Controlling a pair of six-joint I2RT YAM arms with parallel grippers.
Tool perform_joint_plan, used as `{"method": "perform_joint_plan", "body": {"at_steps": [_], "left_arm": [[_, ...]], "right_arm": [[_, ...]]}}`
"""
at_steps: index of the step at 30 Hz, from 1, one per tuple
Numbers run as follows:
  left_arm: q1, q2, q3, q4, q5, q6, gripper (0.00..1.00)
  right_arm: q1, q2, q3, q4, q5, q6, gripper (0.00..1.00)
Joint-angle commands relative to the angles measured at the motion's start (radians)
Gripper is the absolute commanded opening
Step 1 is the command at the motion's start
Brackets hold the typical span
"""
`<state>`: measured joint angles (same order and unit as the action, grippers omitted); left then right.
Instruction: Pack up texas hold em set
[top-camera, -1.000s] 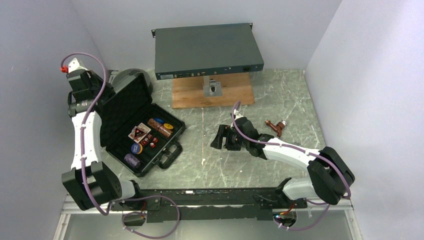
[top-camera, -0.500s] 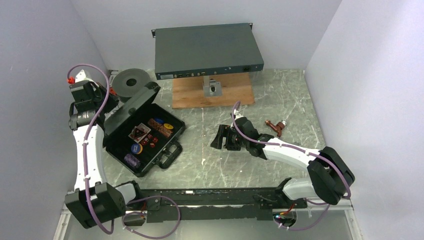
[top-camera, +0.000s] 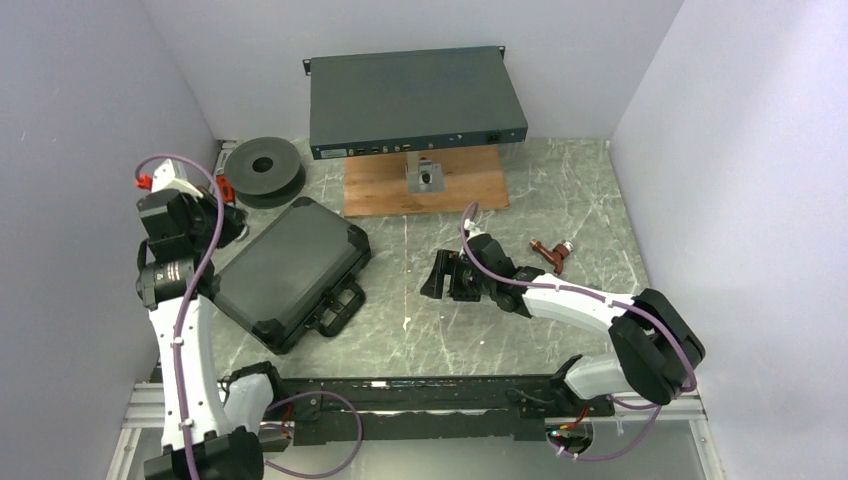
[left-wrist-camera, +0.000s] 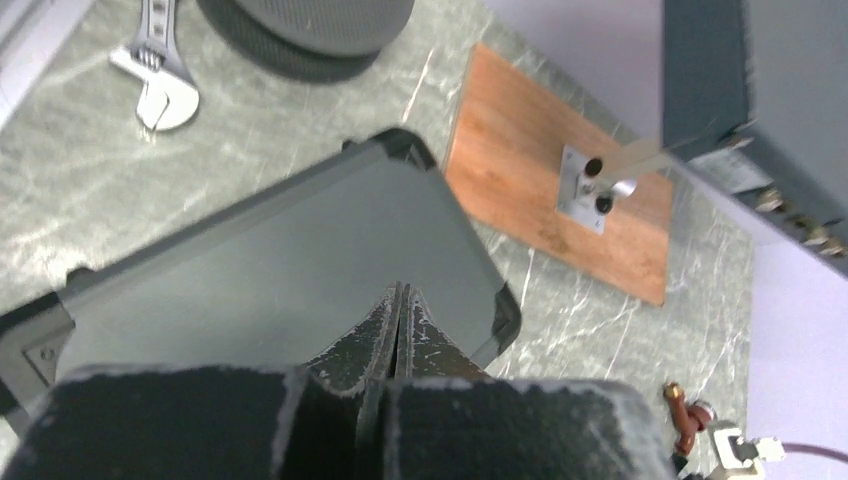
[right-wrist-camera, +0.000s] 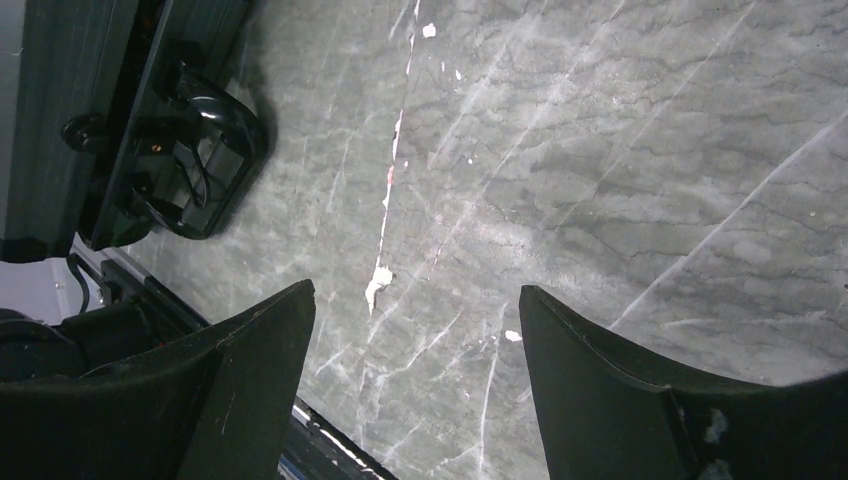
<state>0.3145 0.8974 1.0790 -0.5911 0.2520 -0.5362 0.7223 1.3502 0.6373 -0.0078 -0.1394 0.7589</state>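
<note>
Closing looks done: the case (top-camera: 290, 272) lies shut on the tabletop (top-camera: 560, 200). Over its lid the left fingers (left-wrist-camera: 375, 330) are pressed together; right of it, the right fingers (right-wrist-camera: 250, 380) hover spread, empty. Next, probably, securing the edge beside its handle (top-camera: 338, 308).

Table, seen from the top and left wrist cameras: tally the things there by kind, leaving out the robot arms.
Closed black hard-shell case: 1
Round black spool: 1
Flat grey rack-mount metal box: 1
Brown wooden board: 1
Small copper-coloured fitting: 1
Silver adjustable wrench: 1
Total: 6
</note>
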Motion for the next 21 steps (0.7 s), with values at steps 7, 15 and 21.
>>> {"method": "perform_joint_plan", "body": {"at_steps": [7,15,21], "left_arm": [[-0.13,-0.084,-0.175,-0.09,-0.07,0.017,0.0],[-0.204,-0.163,-0.205,-0.184,-0.152,0.054,0.2],[-0.207,-0.224,-0.294,-0.179,-0.137,0.012,0.4]], "right_arm": [[-0.004,0.017,0.064,0.016,-0.014,-0.035,0.78],[-0.003,0.01,0.054,0.115,-0.106,-0.072,0.81],[-0.003,-0.009,0.051,0.187,-0.15,-0.089,0.89]]}}
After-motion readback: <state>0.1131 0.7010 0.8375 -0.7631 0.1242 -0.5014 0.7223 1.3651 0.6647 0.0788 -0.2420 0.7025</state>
